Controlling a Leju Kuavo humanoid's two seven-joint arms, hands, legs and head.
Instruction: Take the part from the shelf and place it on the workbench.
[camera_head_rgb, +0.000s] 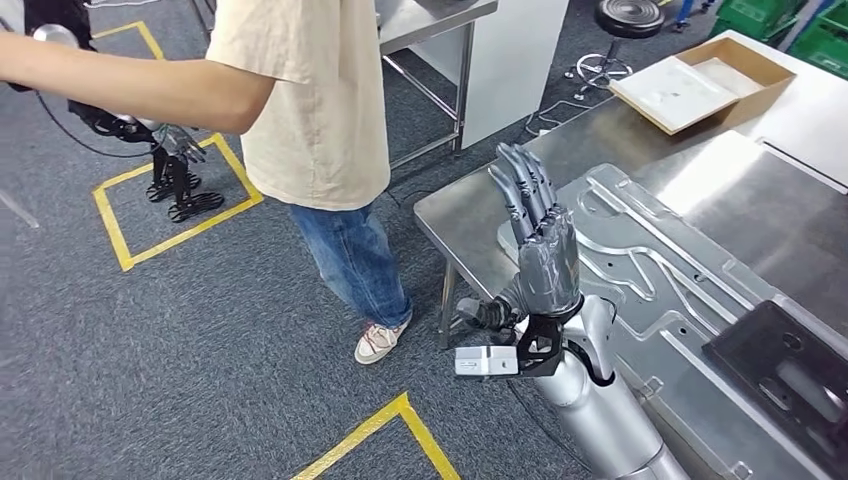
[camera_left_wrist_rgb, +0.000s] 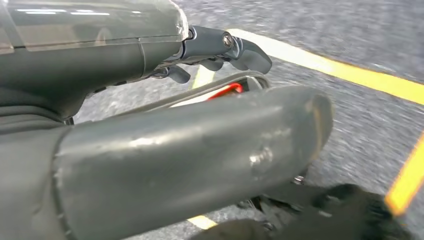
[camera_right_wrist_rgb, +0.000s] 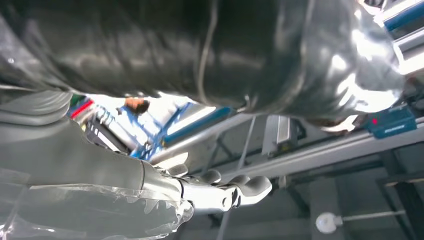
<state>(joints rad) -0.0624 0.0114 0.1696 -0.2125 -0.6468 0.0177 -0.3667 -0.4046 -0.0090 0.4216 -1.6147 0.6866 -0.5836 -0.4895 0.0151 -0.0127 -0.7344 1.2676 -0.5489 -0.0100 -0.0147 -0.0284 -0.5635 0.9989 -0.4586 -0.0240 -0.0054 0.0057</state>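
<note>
The right hand (camera_head_rgb: 535, 235) is raised upright beside the workbench (camera_head_rgb: 470, 215), fingers straight and close together with nothing in them. The left hand (camera_head_rgb: 165, 140) is low over the carpet, out of the head view, and a person (camera_head_rgb: 310, 110) stands ahead with an arm stretched out. In the left wrist view its fingers (camera_left_wrist_rgb: 225, 47) are open and nearly straight above a thin grey edge with a red mark; they may be holding something, but the view is too close and blurred to be sure.

A large pressed metal panel (camera_head_rgb: 680, 270) already lies flat on the workbench, just behind the right hand. If that panel is the part, the placing looks done and only withdrawal is left. If the part is what the left hand reaches for, the pick is not yet finished. A dark tray (camera_head_rgb: 790, 375) sits on the panel's near corner, and a shallow cardboard box (camera_head_rgb: 700, 80) rests farther back.
</note>
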